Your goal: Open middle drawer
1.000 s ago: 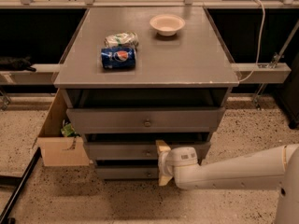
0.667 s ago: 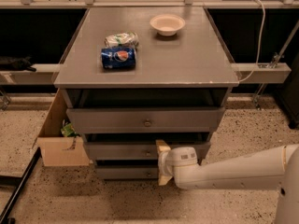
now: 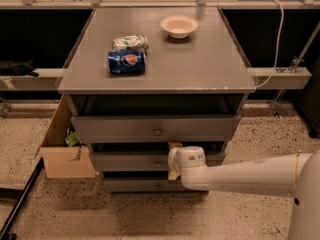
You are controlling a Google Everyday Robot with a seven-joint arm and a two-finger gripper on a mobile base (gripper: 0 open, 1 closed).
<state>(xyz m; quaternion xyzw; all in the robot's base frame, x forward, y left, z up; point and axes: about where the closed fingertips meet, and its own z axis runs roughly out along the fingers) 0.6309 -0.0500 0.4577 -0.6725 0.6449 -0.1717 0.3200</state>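
Note:
The grey cabinet (image 3: 155,64) has three flat drawer fronts stacked under its top. The middle drawer (image 3: 125,162) is the mid-sized front, with a small round metal knob (image 3: 159,163) at its centre. My gripper (image 3: 172,160) is on the end of the white arm (image 3: 240,174), which reaches in from the right. It sits right against the middle drawer's front, just right of the knob and touching or nearly touching it. The gripper covers part of the front. The top drawer (image 3: 115,129) and the bottom drawer (image 3: 130,185) each show their own knob.
On the cabinet top lie a blue Pepsi can (image 3: 126,62), a second drink can (image 3: 130,42) and a white bowl (image 3: 179,26). An open cardboard box (image 3: 65,156) stands on the speckled floor at the cabinet's left. A black bar (image 3: 20,199) lies at the lower left.

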